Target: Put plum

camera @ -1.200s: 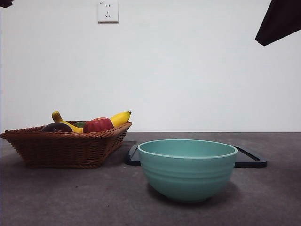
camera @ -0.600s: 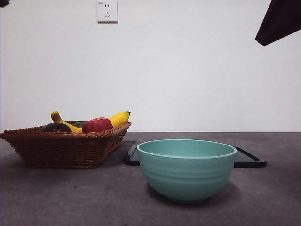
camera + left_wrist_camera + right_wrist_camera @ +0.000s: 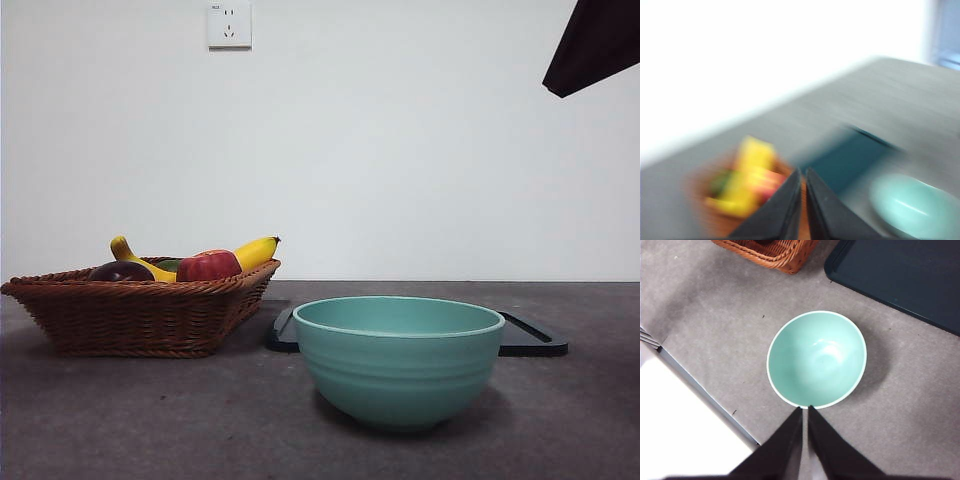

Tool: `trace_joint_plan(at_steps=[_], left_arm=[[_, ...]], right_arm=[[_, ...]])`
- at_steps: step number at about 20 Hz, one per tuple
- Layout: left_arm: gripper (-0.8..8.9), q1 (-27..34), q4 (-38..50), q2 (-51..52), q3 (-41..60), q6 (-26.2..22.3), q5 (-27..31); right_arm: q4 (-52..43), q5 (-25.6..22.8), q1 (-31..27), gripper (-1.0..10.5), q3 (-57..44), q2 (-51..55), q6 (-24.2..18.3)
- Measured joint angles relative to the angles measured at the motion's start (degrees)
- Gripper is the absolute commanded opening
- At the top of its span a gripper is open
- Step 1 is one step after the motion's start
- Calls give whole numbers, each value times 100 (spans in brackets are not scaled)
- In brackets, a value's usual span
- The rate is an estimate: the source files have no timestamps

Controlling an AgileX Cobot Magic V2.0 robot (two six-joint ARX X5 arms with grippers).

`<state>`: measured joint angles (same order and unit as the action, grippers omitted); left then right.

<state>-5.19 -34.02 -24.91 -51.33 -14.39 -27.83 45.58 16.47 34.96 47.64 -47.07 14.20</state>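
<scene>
The plum (image 3: 120,270) is dark and round and lies in the wicker basket (image 3: 140,315) at the left, beside a banana (image 3: 255,250) and a red apple (image 3: 208,265). In the blurred left wrist view my left gripper (image 3: 802,172) is shut and empty, high above the basket (image 3: 710,210); the plum cannot be made out there. My right gripper (image 3: 805,409) is shut and empty, high above the near rim of the teal bowl (image 3: 815,357). Only a black arm tip (image 3: 600,45) shows at the front view's top right.
The teal bowl (image 3: 398,360) stands in the middle of the table. A black tray (image 3: 530,337) lies behind it, also in the right wrist view (image 3: 905,275). The table's edge (image 3: 705,395) runs near the bowl.
The small black tip at the front view's top left corner has gone out of view. The basket, fruit, bowl and tray have not moved.
</scene>
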Motion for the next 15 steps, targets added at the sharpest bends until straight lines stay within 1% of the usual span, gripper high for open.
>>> trace_joint_plan(at_steps=[2,4,8,12,13,15], left_arm=[[15,352,859,385,584,149,730],[15,616,1543,863,1309,317,1327],[15,798,2253,1759,2732,402,1609],[15,807,2398,2420,3810,586,2076],[15,807,2450,2474,4002,651,2188],[15,807,2465,2465,4295,721,2221]], right_arm=[[0,0,0,8,0,0,-2],[0,0,0,8,0,0,0],[0,2,0,8,0,0,0],[0,0,0,8,0,0,0],[0,0,-2,8,0,2,0],[0,2,0,8,0,0,0]])
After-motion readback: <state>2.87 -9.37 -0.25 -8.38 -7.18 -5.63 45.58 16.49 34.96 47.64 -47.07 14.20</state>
